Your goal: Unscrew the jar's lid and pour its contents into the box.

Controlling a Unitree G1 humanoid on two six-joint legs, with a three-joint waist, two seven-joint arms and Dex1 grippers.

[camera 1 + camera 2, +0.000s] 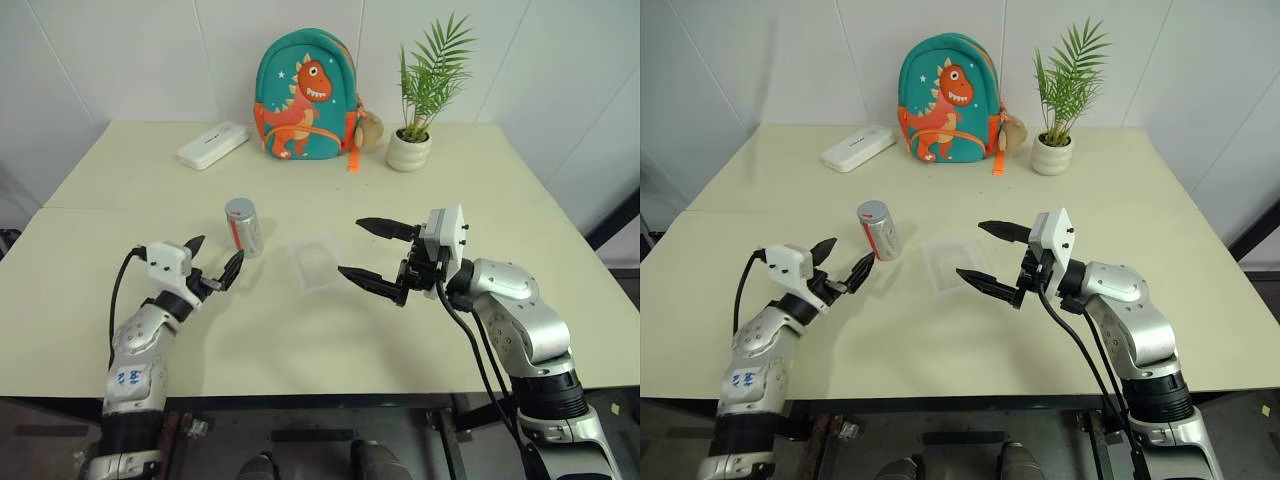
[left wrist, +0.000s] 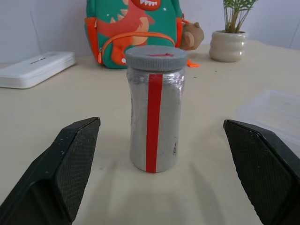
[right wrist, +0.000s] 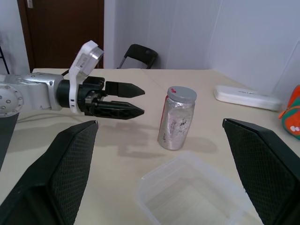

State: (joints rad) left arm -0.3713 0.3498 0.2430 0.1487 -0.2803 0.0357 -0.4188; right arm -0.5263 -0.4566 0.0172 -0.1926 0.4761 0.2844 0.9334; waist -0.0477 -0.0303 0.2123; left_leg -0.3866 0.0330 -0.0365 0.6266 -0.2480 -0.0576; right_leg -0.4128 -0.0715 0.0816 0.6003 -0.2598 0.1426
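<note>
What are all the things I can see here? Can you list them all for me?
jar: one, silvery with a red stripe, upright on the table, beside the box
lid: one, grey, on top of the jar
box: one, clear plastic, mid table, between the grippers
white case: one, white, flat, at the far left of the table
backpack: one, teal with an orange dinosaur, at the far edge against the wall
plant: one, green, in a white pot, beside the backpack
table: one, cream
chair: one, black, beyond the table
left gripper: black fingers, open, short of the jar
right gripper: black fingers, open, beside the box
</note>
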